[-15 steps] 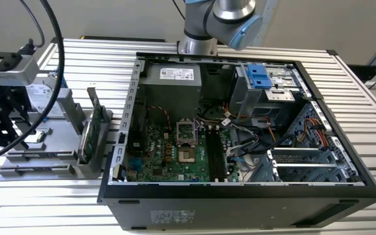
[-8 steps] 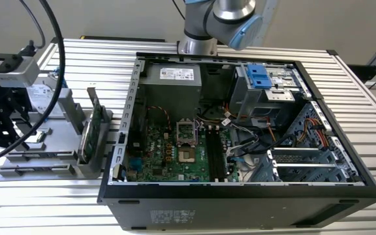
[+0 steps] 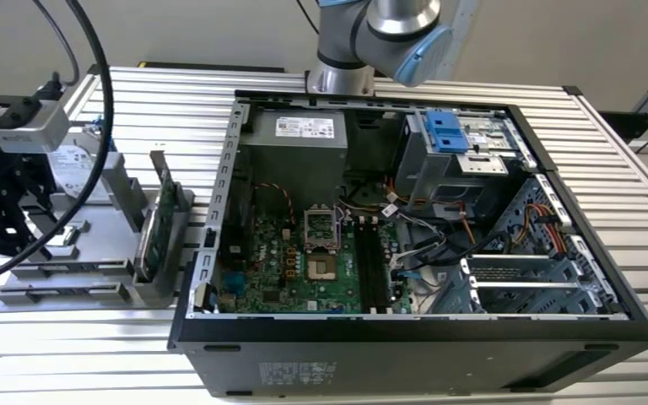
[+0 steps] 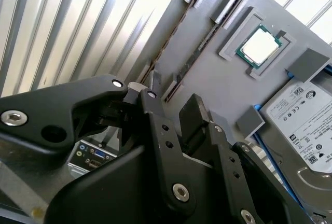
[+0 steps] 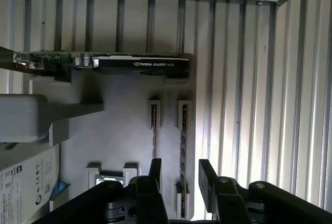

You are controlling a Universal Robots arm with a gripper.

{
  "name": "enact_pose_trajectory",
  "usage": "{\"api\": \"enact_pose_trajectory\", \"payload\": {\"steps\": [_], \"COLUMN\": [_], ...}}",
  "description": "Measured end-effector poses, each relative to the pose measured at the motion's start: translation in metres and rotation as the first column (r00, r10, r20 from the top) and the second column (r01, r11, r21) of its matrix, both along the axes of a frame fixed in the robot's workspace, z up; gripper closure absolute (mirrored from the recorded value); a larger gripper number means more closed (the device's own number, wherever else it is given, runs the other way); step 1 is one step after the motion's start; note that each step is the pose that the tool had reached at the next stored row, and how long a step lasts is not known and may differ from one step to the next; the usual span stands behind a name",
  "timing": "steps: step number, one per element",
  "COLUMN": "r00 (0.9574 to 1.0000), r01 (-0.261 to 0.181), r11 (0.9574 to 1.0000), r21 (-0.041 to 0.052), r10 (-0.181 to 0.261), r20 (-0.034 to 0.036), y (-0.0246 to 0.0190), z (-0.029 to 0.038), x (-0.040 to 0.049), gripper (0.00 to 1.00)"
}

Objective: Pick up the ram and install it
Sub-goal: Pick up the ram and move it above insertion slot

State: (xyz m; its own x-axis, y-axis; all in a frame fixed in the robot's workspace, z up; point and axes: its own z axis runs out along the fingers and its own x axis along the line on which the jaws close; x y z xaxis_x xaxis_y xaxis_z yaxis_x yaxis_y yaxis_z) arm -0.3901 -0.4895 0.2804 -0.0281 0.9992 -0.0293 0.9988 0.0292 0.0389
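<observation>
Gripper: your gripper is wide open and holds nothing. In the first wrist view its two fingers stand one on each side of the ram.
Ram: the ram stands on its long edge in a narrow slot of the grey fixture, in the slot nearest the fixture's edge. How far above it the fingers are, I cannot tell.
Step in hand: you are lining up to grasp the stick. Keep it midway between the fingers and parallel to them, so both pads meet its flat faces together.
Grip advice: take it near the middle of its length. A thin board held near one end will likely tilt.
Neighbour: a second stick stands just beside it in the next slot. Keep the inner finger off it.
Around: a graphics card stands upright across the fixture's far end. A processor and a hard drive lie in their own recesses.
Case: the open computer case sits on the slatted table, beside the fixture, on the exterior view's right.
</observation>
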Motion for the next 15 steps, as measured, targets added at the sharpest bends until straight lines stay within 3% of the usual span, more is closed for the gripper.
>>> {"api": "enact_pose_trajectory", "payload": {"steps": [15], "r00": [1.0000], "r01": [0.001], "r11": [1.0000], "r21": [-0.0003], "r10": [-0.001], "r20": [-0.0003], "y": [0.0001], "z": [-0.0063], "x": [-0.0016], "gripper": [0.00]}}
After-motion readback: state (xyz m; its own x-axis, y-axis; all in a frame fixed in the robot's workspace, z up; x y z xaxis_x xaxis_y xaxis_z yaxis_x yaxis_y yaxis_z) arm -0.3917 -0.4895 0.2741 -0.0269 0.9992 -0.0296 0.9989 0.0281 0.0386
